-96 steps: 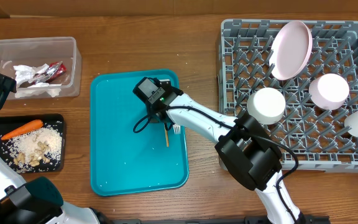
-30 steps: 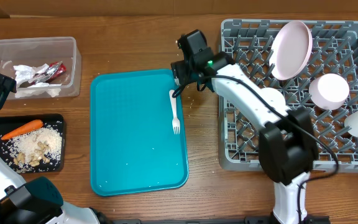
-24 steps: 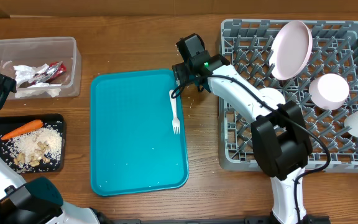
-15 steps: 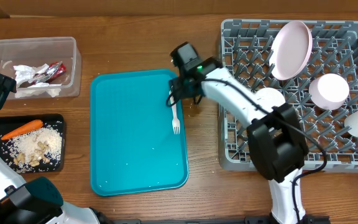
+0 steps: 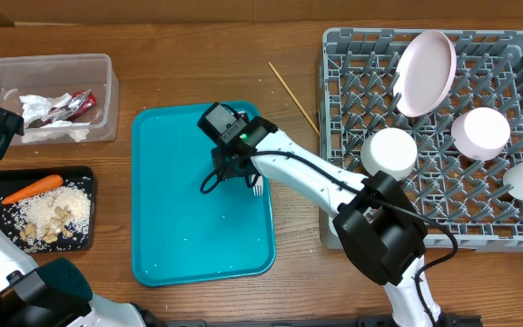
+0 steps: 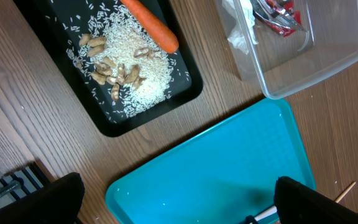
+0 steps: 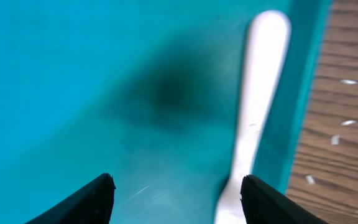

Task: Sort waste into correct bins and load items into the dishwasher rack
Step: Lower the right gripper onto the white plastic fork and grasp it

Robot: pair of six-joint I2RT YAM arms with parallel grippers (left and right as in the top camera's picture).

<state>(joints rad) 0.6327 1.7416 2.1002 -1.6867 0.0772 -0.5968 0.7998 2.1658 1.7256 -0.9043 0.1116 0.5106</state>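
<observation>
White plastic fork [image 7: 250, 124] lies flat on the teal tray [image 5: 171, 227], close to its right edge. It looks light, bendy and slippery. My right gripper [image 7: 176, 186] is wide open, holding nothing. I would pinch the handle's middle.

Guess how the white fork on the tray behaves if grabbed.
Fork looks like thin white plastic: probably light, slightly bendy. It lies flat on the smooth tray, so it may skid rather than lift. It's close beside the tray rim, which could crowd the right gripper.
</observation>
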